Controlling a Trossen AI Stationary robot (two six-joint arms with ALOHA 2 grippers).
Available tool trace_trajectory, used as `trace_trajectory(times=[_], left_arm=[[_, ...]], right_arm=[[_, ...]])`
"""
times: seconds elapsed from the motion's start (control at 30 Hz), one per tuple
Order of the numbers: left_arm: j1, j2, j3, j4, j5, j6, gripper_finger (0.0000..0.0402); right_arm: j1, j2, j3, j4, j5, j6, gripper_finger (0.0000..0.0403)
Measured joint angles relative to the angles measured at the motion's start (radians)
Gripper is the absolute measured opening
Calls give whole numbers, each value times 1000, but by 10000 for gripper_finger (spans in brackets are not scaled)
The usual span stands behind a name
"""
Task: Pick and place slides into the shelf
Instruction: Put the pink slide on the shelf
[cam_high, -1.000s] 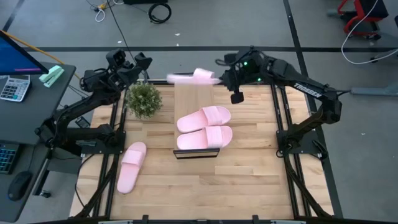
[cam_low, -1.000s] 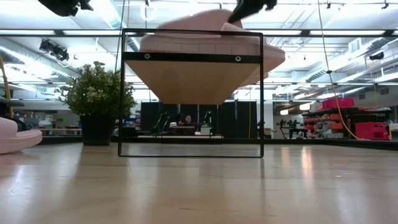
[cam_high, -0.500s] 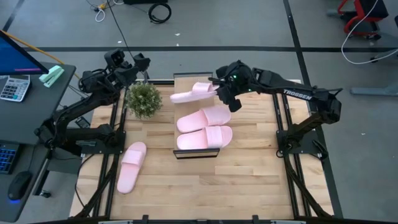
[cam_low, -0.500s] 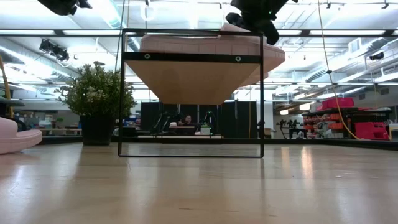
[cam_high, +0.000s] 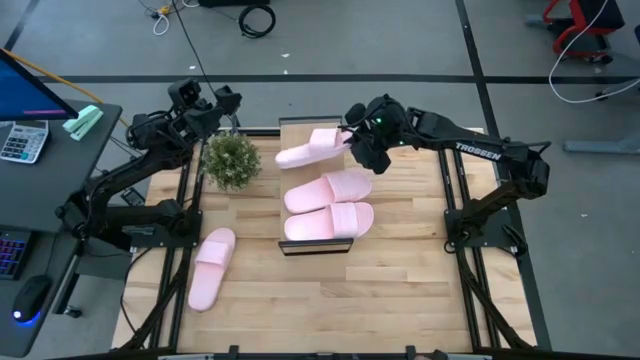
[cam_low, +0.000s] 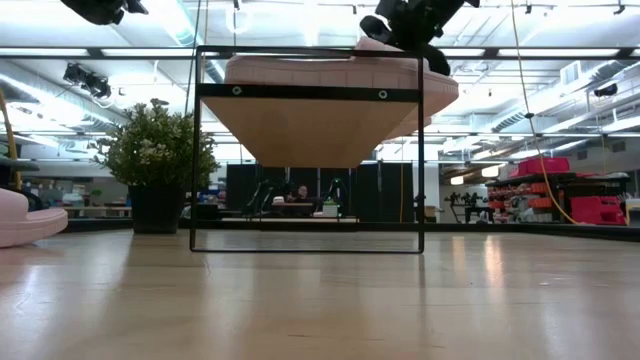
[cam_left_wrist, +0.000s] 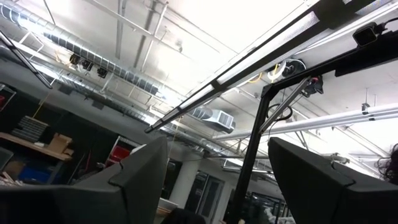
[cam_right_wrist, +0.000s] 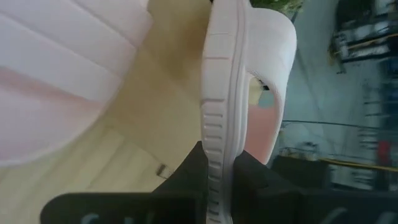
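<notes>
The shelf stands mid-table, its plank top running from near to far; it also fills the low view as the shelf. Two pink slides lie side by side on its top. A third slide hangs crosswise over the shelf's far end in my right gripper, which is shut on it. The fourth slide lies sole-down on the table near the left edge. My left gripper waits open at the far left corner, raised and pointing at the ceiling. My right gripper pinches the third slide's sole between its two fingers at the end beside the strap, one finger on each face of the sole. It comes from the table's right, along the slide. Whether the slide touches the shelf top cannot be told.
A potted plant stands just left of the shelf's far end, close to the held slide's free end. The table's right half and near strip hold nothing. A side desk with a calculator sits beyond the left edge.
My right gripper has turned the third slide while bringing it down over the shelf's far end. Over the last half second it has barely moved. It has stayed shut on the slide.
</notes>
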Motion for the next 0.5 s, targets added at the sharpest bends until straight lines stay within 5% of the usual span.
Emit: trace_trajectory(times=[0.5], left_arm=[[0, 1, 0, -3, 0, 0, 281]], right_arm=[[0, 0, -185, 236, 59, -267, 34]])
